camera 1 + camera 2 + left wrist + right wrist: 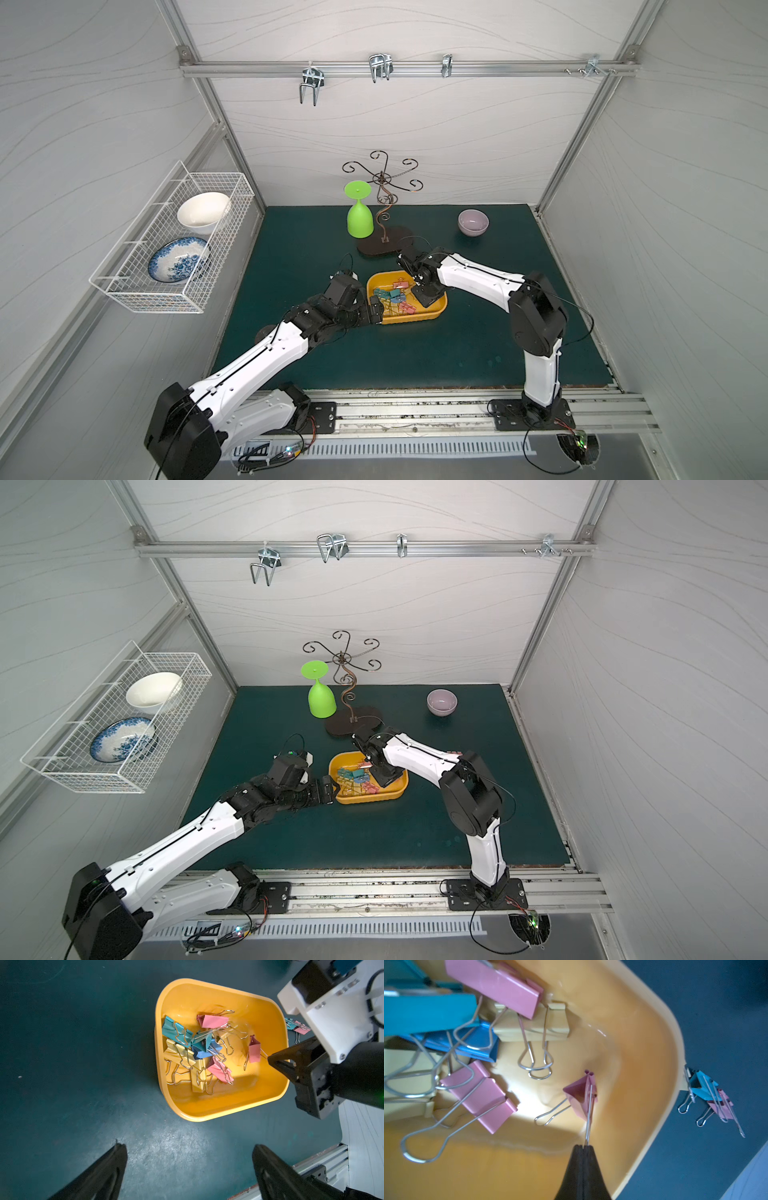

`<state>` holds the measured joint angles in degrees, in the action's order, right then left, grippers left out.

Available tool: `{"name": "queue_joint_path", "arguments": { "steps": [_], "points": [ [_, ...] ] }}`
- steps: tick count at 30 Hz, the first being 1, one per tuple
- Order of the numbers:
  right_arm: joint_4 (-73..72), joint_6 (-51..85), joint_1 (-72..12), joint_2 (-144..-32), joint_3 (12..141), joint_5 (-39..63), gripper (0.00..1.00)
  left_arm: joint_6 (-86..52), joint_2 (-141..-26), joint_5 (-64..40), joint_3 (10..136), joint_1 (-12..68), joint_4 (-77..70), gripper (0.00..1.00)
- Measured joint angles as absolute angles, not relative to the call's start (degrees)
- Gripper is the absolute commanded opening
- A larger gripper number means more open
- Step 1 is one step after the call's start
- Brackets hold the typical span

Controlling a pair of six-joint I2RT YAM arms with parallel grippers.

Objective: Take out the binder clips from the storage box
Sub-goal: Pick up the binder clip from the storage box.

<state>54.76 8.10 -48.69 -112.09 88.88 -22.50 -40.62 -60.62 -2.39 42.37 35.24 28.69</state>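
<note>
The yellow-orange storage box (415, 320) (365, 800) sits mid-mat and holds a pile of pink, teal, blue and yellow binder clips (392, 296) (197, 1049). My right gripper (584, 1146) (270, 1057) reaches into the box from its right side. It is shut on the wire handle of a pink binder clip (579, 1095) (254, 1051), which stands apart from the pile. A teal clip (702, 1086) and a pink one (720, 1107) lie on the mat just outside the box wall (643, 1043). At the box's left end my left gripper (189, 1146) (376, 311) hangs open over bare mat, holding nothing.
An upturned green goblet (359, 220) and a scrolled wire stand (384, 245) are behind the box. A lilac bowl (473, 222) sits at the back right. The white wire basket (174, 245) on the left wall holds two bowls.
</note>
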Motion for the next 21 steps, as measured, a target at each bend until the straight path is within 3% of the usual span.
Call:
{"name": "queue_joint_path", "arguments": {
  "steps": [11,21],
  "points": [
    [54.76,7.44,-48.75,-108.92,88.97,-27.24,0.00,-40.47,-61.63,-6.57,42.39,35.24,26.65,0.99],
    [46.46,2.50,-47.20,-86.24,79.13,-27.64,0.00,-38.52,-64.12,-8.56,44.16,38.11,25.04,0.99]
  ]
}}
